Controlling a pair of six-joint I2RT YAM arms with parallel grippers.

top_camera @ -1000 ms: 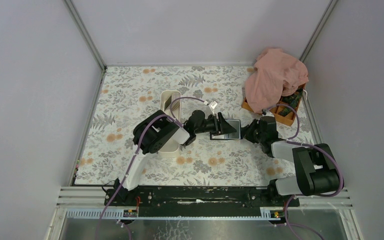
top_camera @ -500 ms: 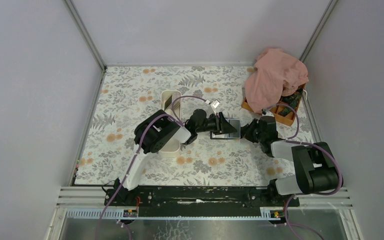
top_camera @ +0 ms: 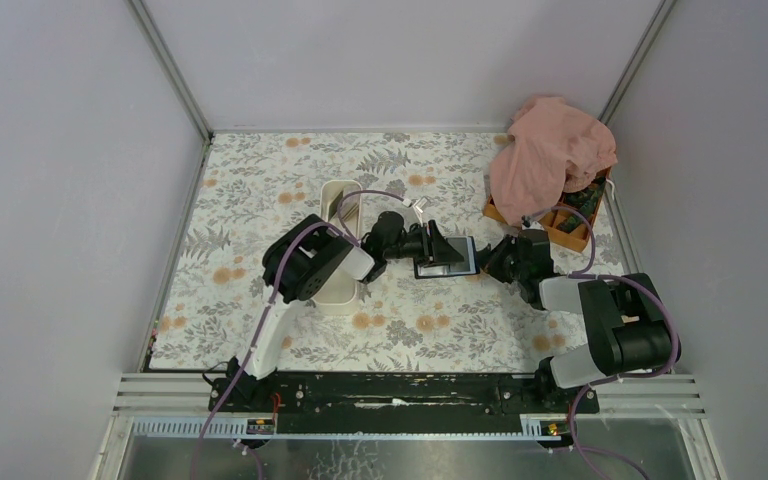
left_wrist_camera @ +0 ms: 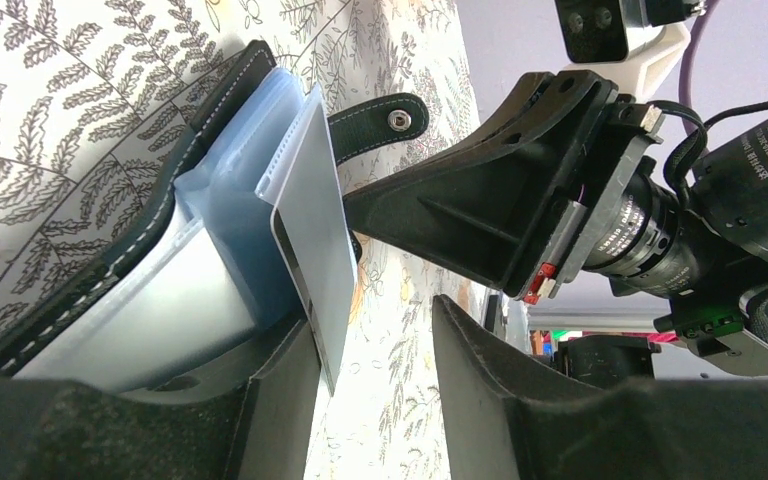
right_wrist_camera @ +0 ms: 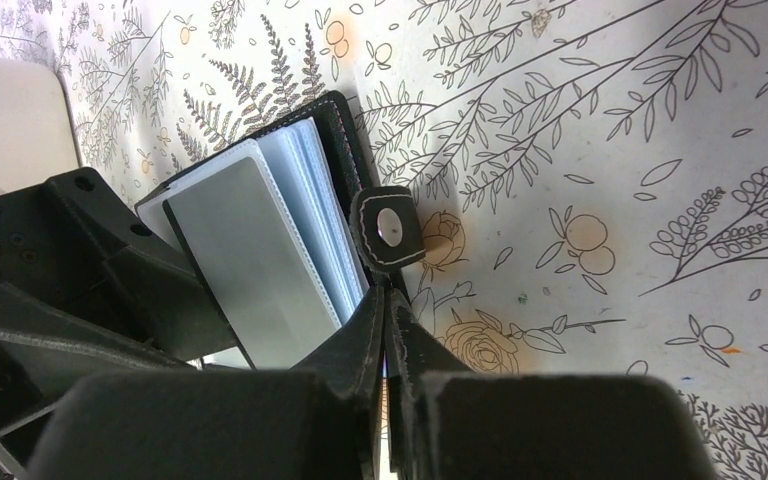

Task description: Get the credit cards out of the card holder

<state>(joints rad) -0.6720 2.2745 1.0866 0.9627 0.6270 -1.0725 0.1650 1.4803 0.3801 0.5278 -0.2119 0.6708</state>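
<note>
— Where's the card holder (top_camera: 448, 256)?
— Lying open at the middle of the desk (top_camera: 260, 180), sleeves fanned. The right fingers (right_wrist_camera: 360, 350) are pinched tight on its black cover.
— And the left fingers (left_wrist_camera: 280, 420)?
— Half parted, straddling one clear sleeve (left_wrist_camera: 305, 200) without clamping it.

Black card holder (right_wrist_camera: 270, 230) — bluish-grey inside

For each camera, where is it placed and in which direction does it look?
Top external: above and behind the robot, looking down at the table; both arms meet at the card holder.
Left wrist: on the left arm, looking past the left fingers at the holder and right arm.
Right wrist: on the right arm, looking past the right fingers, shut on the holder's cover, at the table.
Both wrist views share the snap strap.
</note>
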